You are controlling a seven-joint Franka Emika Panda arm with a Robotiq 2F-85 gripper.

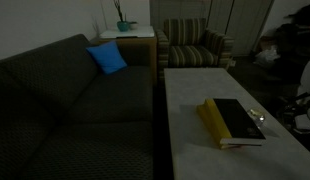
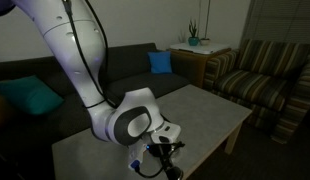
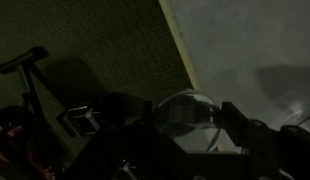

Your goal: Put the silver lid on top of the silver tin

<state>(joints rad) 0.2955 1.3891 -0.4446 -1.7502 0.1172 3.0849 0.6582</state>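
surface (image 1: 190, 150): long pale tabletop, light grey, running right alongside the sofa. It's in both exterior views, and it's the pale patch at the top right of the wrist view.
room: pretty dim living room. There's a dark sofa (image 1: 65, 100) with a blue cushion (image 1: 107, 58) at its far end. Past that is a side table (image 1: 135, 38) with a plant (image 1: 123, 22) in a teal pot, then a striped armchair (image 1: 195, 45).
book (image 1: 233, 122): black cover, yellow edge, lying flat on the surface.
writing: can't read a thing on the book, way too dark and small.
silver tin (image 1: 257, 117): tiny shiny thing on the surface just beside the book, on the side away from the sofa.
silver lid (image 3: 183, 118): round silvery disc sitting between the fingers in the wrist view, with the floor and the surface's edge behind it.
end effector (image 3: 190, 125): clenched on the silver lid as far as I can make out, with a dark finger either side of it. In an exterior view (image 2: 163, 155) it hangs low at the near end of the surface.
view differences: the white arm (image 2: 85, 60) and a teal cushion (image 2: 30, 97) on the sofa only show in an exterior view. The book and silver tin only show where the robot is a dark shape at the frame edge. Only the wrist view gets the lid.
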